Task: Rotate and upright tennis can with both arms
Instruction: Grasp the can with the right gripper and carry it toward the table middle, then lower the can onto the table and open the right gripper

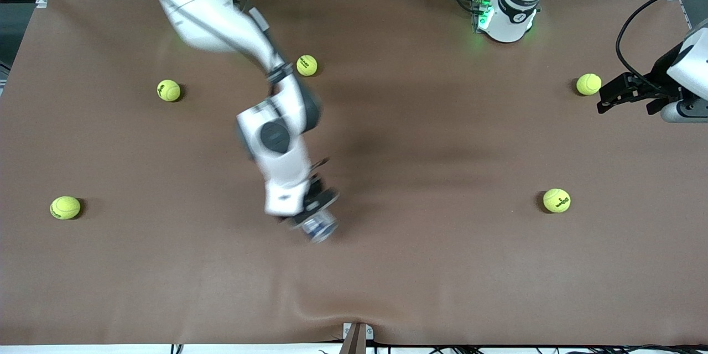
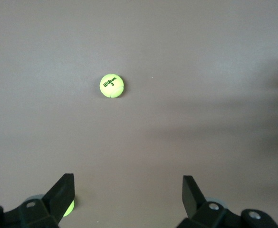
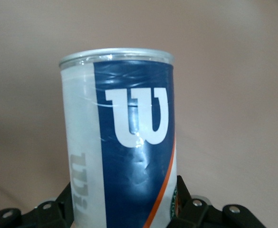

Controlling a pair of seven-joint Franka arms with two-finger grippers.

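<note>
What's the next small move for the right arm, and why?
Probably lower the clear plastic tennis can with the navy "W" label toward the brown table: the right claw holds it, while the open left claw waits near its table end.

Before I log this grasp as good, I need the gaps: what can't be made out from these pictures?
- Front view: the tennis can is motion-blurred and mostly covered by the right gripper; whether it touches the table is unclear.
- Right wrist view: the can's lower end is cut off by the frame edge; its contents are hidden by the label.
- Left wrist view: one tennis ball is mostly hidden by a finger of the open left gripper.
</note>
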